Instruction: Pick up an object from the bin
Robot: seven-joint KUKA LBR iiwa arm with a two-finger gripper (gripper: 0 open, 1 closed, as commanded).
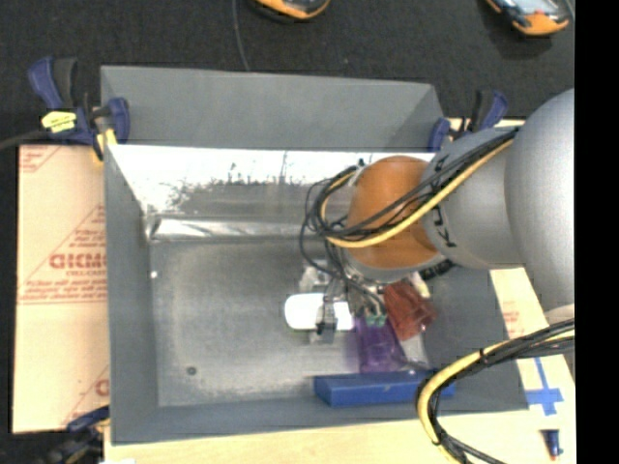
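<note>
White piece (pixel 303 310) lies just at nine o'clock of my hand (pixel 334 319); it looks light, smooth and stiff, so I'd grip across its middle. My hand's width I cannot tell.

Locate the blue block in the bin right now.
In the camera view the blue block lies flat along the lower wall of the bin, right of centre, just below the purple thing and down-right of the gripper.
</note>
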